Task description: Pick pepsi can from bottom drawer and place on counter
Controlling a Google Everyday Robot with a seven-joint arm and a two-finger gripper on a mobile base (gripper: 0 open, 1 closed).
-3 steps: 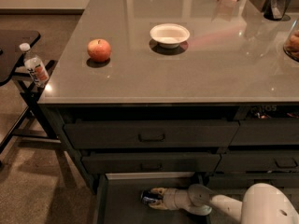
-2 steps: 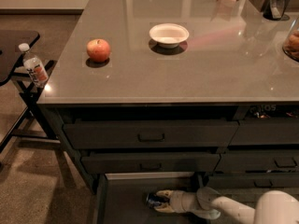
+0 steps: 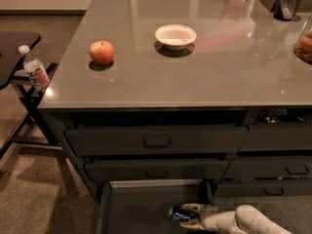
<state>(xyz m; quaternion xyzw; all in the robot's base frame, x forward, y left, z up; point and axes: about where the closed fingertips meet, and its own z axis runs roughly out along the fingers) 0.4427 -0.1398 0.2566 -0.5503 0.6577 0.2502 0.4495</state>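
Note:
The pepsi can (image 3: 176, 213) lies on its side, dark blue with a silver end, low over the floor of the open bottom drawer (image 3: 139, 206). My gripper (image 3: 186, 216) reaches into the drawer from the lower right. Its pale fingers (image 3: 196, 208) are closed around the can's right end. The counter (image 3: 204, 77) is the glossy grey-brown slab above the drawers. My arm's white casing (image 3: 253, 221) fills the bottom right corner.
On the counter stand a red apple (image 3: 102, 52), a white bowl (image 3: 175, 35), and dark containers at the far right. Two closed handled drawers (image 3: 156, 141) sit above the open one. A clear bottle (image 3: 34, 68) stands by a black side table (image 3: 14, 43) at left.
The gripper and the can have moved together to the right and slightly down the frame inside the drawer. The arm has drawn back toward the lower right.

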